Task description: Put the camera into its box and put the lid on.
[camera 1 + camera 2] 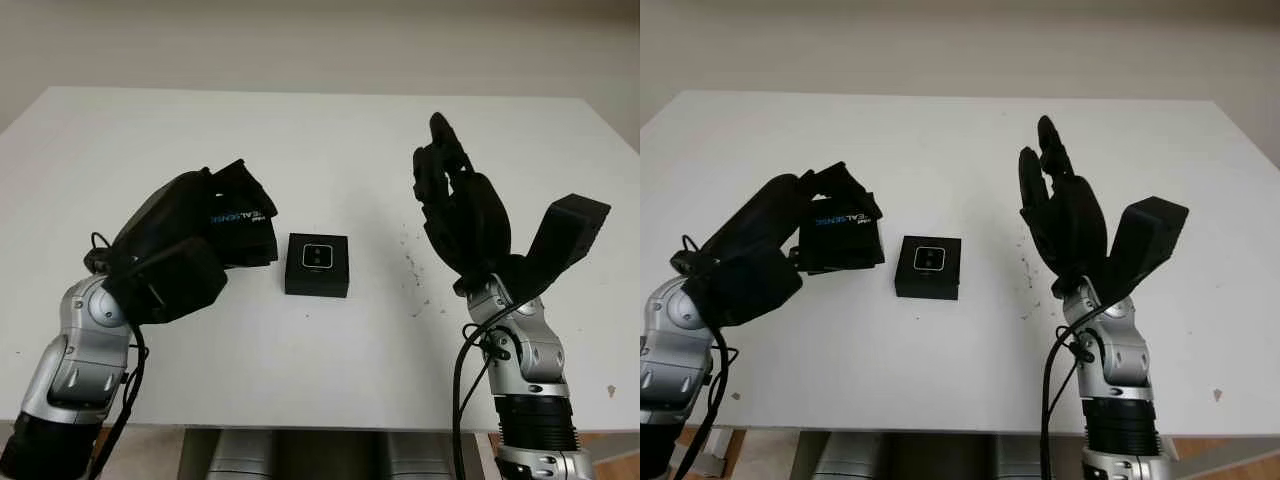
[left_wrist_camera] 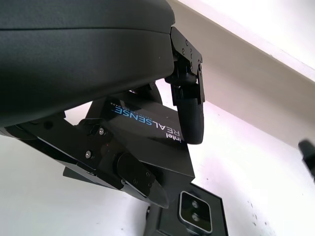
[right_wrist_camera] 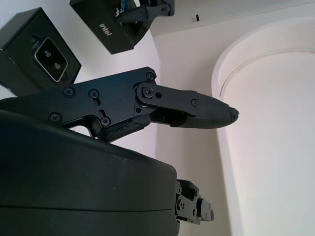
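a: left hand has its fingers clamped on the lid; camera sits in the box just beside.
b: we'd square the lid over the box first. right hand is open, raised well apart.

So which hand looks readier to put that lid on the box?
The left hand, probably: it already grips the lid right beside the box, where the camera sits. The right hand is open, raised off to the side.

Bright, even light; soft shadows
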Motion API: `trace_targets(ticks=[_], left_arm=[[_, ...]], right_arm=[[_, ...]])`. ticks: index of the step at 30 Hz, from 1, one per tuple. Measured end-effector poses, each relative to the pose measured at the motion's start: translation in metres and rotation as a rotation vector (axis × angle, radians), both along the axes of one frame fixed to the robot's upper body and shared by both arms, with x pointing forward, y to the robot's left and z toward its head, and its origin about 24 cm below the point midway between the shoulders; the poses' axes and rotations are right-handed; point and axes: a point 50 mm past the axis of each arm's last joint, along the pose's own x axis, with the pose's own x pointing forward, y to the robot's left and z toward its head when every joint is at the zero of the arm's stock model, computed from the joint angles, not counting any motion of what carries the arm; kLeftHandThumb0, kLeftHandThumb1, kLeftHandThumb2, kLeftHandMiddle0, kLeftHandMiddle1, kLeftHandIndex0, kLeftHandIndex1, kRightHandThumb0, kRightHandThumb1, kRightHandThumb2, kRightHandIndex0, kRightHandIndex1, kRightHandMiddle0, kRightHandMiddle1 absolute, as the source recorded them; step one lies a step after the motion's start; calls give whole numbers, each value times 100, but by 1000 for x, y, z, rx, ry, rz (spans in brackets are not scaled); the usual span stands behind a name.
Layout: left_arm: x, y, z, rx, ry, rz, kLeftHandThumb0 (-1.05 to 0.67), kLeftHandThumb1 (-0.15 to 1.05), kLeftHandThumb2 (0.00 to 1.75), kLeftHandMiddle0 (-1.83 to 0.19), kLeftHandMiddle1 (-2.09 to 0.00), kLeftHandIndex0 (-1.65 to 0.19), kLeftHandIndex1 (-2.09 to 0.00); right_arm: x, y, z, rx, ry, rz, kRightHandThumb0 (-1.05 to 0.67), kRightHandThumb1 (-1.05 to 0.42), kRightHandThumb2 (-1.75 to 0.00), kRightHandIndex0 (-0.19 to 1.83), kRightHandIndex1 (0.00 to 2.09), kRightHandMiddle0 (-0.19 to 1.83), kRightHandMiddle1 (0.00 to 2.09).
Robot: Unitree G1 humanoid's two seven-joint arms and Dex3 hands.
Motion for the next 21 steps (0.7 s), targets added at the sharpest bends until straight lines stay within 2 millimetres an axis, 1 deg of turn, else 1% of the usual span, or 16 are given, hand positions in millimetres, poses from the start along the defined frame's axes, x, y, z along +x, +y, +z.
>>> trace_targets(ticks=[4,10,15,21], left_arm=[[7,-10,-3,12,6,-30,-5,93,5,-48,-146,-33,-149],[17,-23,-7,2,35,-63,-6,94,5,-43,-149,-28,-151],[18,-33,-16,-10,81,-95,-8,94,6,-43,-153,-29,-152],[19,-39,-20,-61,136,-126,-10,94,5,-42,-157,-28,-156]], right_arm=[[-1,2,5,-35,-29,2,-82,-105,-65,-19,0,-19,0],[-1,3,5,-58,-32,-2,-82,-105,-69,-19,0,-19,0],[0,3,6,-64,-29,-6,-79,-105,-67,-19,0,-19,0],[1,2,6,-71,-21,-10,-79,-105,-65,-19,0,-19,0]])
